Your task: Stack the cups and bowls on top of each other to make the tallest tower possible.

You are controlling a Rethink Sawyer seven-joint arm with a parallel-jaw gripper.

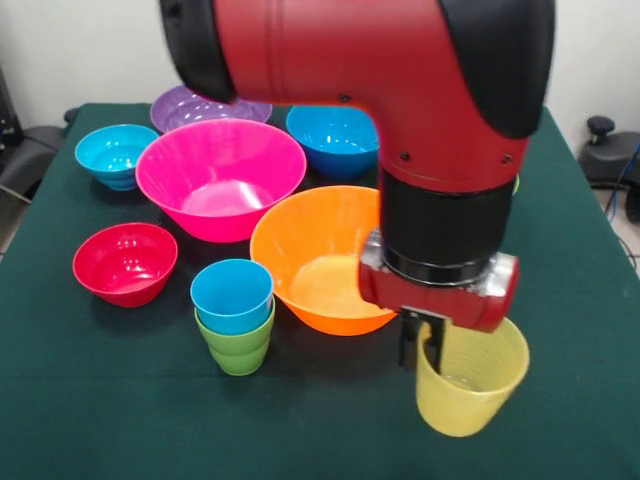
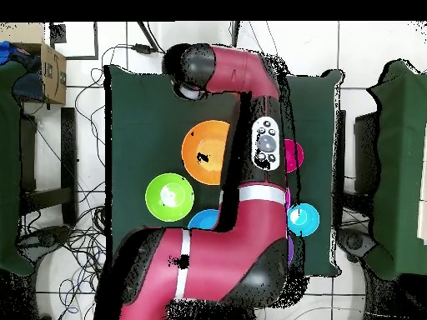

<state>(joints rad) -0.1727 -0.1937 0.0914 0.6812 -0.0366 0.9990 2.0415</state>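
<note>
On the green table (image 1: 60, 400), working from the left in the front view, a small glossy red plastic bowl (image 1: 125, 262) and a small teal bowl (image 1: 115, 154) are sitting open side up, with a medium purple bowl (image 1: 205, 108) behind them. Next, a large pink plastic bowl (image 1: 221, 177) is standing ahead of a medium blue bowl (image 1: 333, 139). In front of it, the tower (image 1: 235, 315) is waiting: a smooth sky-blue tumbler (image 1: 232, 294) nested in a stepped green tumbler (image 1: 238, 347). Just beside it, a large orange bowl (image 1: 320, 258) is resting. Furthest right, the gripper (image 1: 423, 345) is pinching the rim of a translucent ridged yellow tumbler (image 1: 470, 380), one finger inside the wall and one outside, closed on it. The step in hand appears to be carrying this last cup; whether it is clear of the cloth is unclear. The next move calls for travelling left, centring over the blue cup's mouth, and lowering straight so it nests without tipping the pair.
</note>
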